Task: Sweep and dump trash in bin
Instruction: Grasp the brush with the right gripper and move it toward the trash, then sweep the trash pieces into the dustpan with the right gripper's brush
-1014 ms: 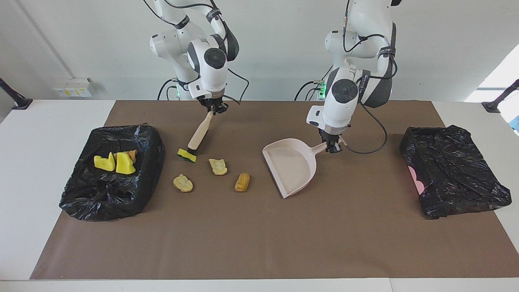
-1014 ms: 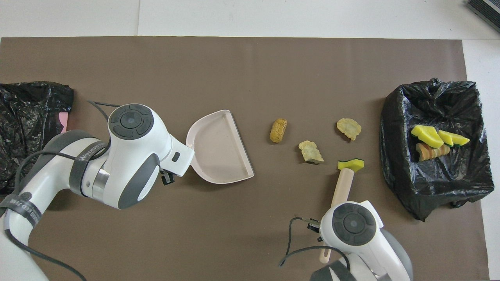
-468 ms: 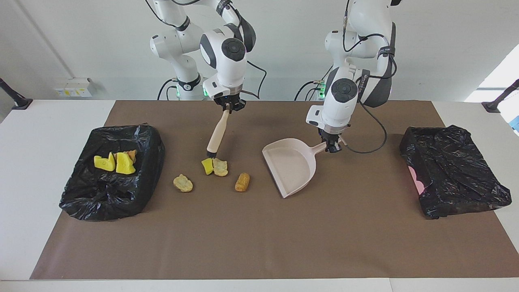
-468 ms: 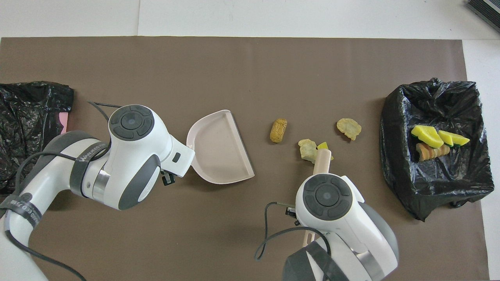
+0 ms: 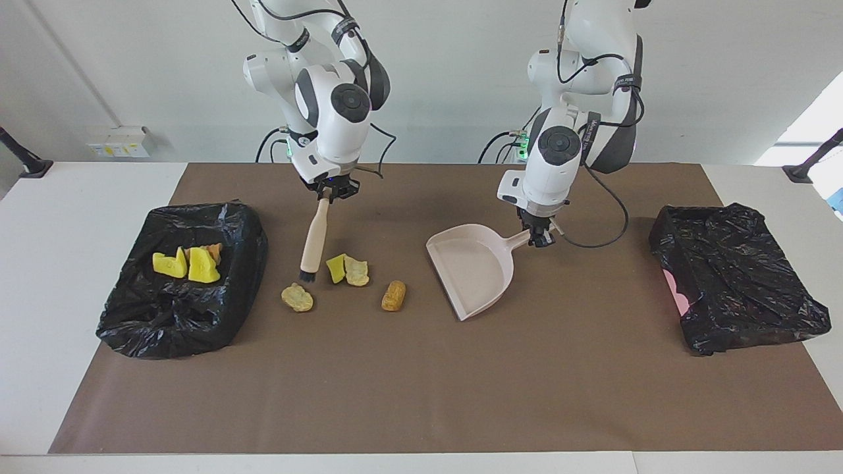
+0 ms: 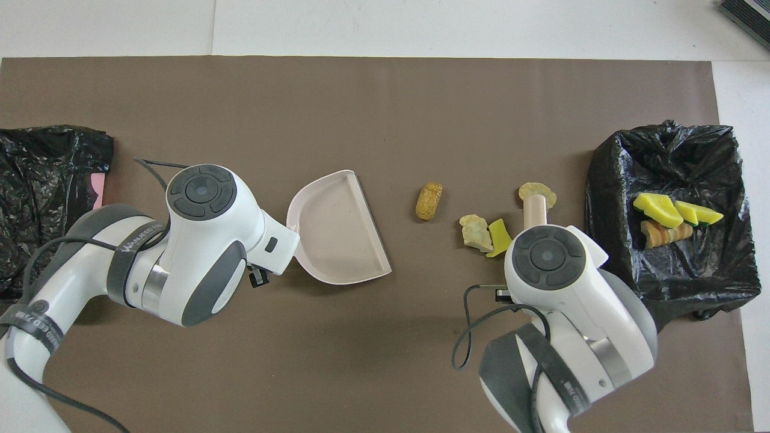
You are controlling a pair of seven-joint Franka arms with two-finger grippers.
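My right gripper (image 5: 331, 191) is shut on the beige brush's handle (image 5: 315, 234). The black bristles (image 5: 306, 276) stand just beside a tan trash lump (image 5: 297, 297), on its side nearer the robots. A yellow sponge chunk (image 5: 336, 268) leans on a second tan lump (image 5: 357, 270), and an orange-brown lump (image 5: 394, 295) lies toward the dustpan. My left gripper (image 5: 540, 238) is shut on the handle of the beige dustpan (image 5: 471, 266), whose pan is empty. The black-bagged bin (image 5: 164, 322) at the right arm's end holds yellow and tan pieces (image 5: 191, 264). From overhead, the brush handle (image 6: 534, 210) covers part of the tan lump (image 6: 541, 191).
A second black bag (image 5: 737, 283) with something pink at its edge lies at the left arm's end of the table. A brown mat (image 5: 421, 382) covers the table's middle. From overhead, the dustpan (image 6: 337, 228) opens toward the orange-brown lump (image 6: 428, 201).
The brush pushed the yellow sponge chunk against a tan lump, then swung back toward the bin; its bristles now stand by the tan lump closest to the bin. The dustpan stayed put.
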